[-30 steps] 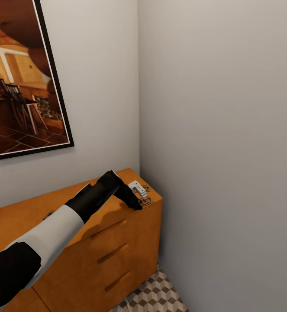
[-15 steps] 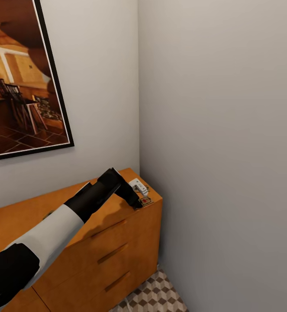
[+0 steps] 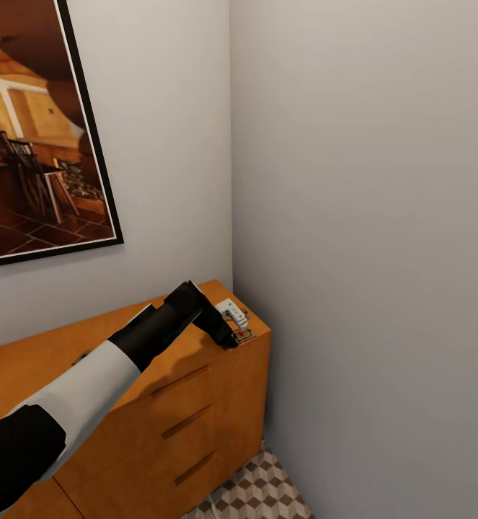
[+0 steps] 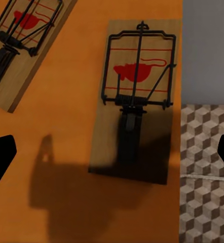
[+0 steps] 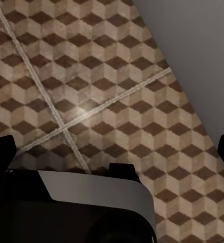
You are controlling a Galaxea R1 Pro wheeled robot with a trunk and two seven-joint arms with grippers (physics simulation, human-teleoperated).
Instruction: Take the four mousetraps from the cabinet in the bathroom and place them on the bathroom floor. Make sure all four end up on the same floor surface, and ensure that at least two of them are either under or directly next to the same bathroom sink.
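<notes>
Orange-brown cabinet (image 3: 195, 389) fills the grey-walled corner above cube-patterned bathroom floor (image 3: 257, 494).

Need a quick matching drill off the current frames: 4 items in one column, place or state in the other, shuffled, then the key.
Column 1:
1. left gripper
2. mousetrap
3. bathroom floor
4. framed picture

Column 2:
A. hangs on the wall above the cabinet
B. cube-patterned tiles
C. open, fingers spread
D. lies flat on the cabinet top near its end

Pairs: 1-C, 2-D, 3-B, 4-A
</notes>
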